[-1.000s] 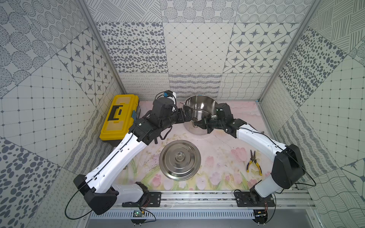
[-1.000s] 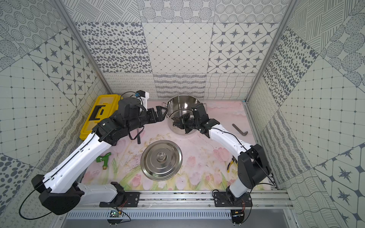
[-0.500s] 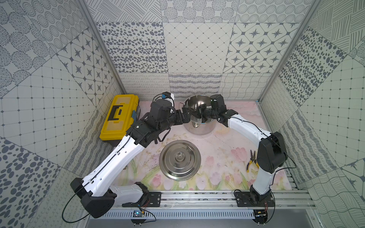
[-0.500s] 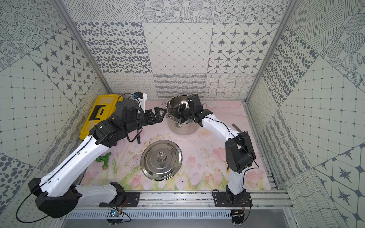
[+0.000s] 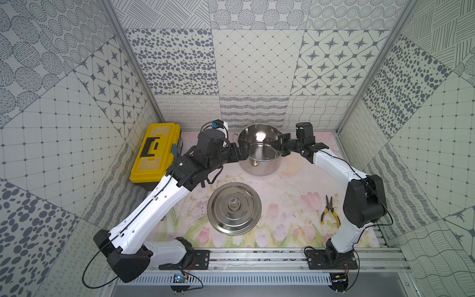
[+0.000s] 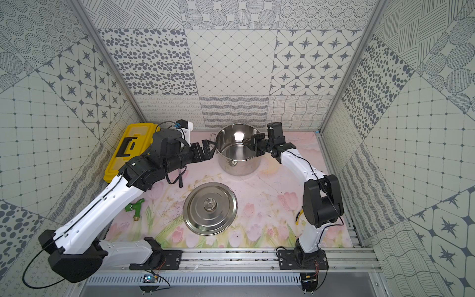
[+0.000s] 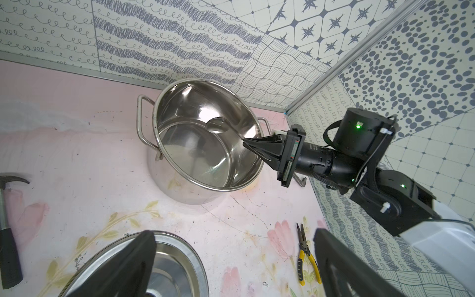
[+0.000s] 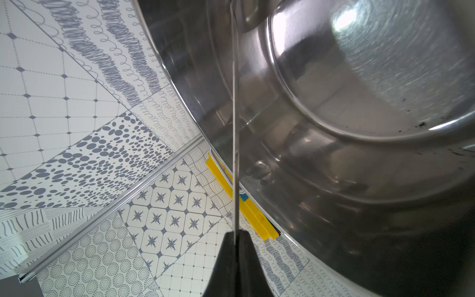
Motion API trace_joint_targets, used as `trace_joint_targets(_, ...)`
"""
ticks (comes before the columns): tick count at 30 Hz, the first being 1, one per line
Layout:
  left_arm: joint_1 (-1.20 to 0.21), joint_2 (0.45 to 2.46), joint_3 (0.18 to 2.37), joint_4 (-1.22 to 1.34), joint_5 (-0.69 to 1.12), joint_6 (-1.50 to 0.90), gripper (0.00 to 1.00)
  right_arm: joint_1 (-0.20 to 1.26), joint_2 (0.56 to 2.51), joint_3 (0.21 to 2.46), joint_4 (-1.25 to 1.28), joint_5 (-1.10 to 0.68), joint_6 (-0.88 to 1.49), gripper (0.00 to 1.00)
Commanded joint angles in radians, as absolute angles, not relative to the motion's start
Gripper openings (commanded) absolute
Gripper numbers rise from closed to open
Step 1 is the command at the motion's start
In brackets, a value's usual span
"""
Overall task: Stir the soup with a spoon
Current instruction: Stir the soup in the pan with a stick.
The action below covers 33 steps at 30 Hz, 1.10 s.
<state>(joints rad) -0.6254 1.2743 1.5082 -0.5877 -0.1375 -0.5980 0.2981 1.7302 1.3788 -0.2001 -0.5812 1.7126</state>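
Stirring seems in hand: the right gripper (image 7: 244, 144) has its fingers clamped on the thin handle of the all-steel ladle (image 7: 216, 125), whose bowl sits inside the big shiny steel stockpot (image 5: 259, 167), upper centre in both top views. The left gripper (image 6: 211, 149) holds its fingers wide and empty beside the rim. Next, the bowl likely needs circling lower.

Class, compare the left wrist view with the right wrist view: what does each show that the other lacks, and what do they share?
Left wrist only: the hammer, the pliers and the lid. Right wrist only: a strip of the yellow toolbox. Both: the steel pot and the ladle, its thin handle clamped in the right gripper, whose jaws are shut on it.
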Motion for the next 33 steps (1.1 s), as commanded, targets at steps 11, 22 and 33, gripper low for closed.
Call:
trace_joint_targets(11,-0.623,1.29,1.523,-0.531,-0.112,-0.574,1.0,0.356,1.441,1.146,-0.189,-0.584,1.73,0.0)
trace_joint_targets(22,-0.621,1.278,1.508,-0.527,-0.106,-0.583,1.0,0.502,1.409,1.111,-0.157,-0.519,1.792,0.0)
trace_joint_targets(33,-0.623,1.244,1.498,-0.544,-0.124,-0.577,1.0,0.536,1.635,1.322,-0.077,-0.513,1.822,0.0)
